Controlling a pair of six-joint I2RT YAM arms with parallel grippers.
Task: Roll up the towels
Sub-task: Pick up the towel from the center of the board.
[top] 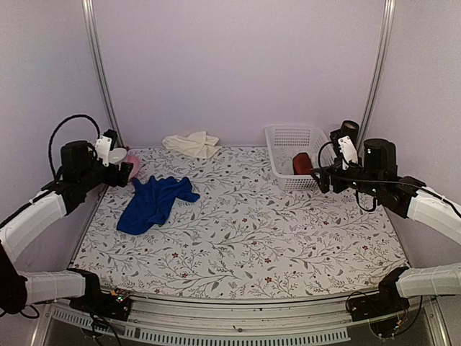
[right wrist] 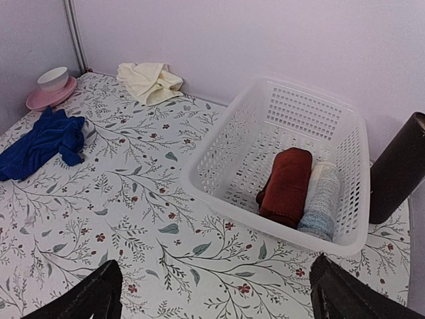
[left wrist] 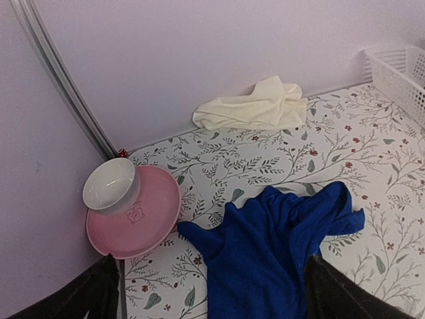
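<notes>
light: bright, even | shadows: faint, soft | focus: sharp | glare: none

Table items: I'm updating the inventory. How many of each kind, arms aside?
Loose towels: 2 (blue towel, cream towel)
Rolled towels: 2 (red roll, pale roll)
Basket: 1
Plate: 1
Bowl: 1
Dark brown cylinder: 1
Total: 8
</notes>
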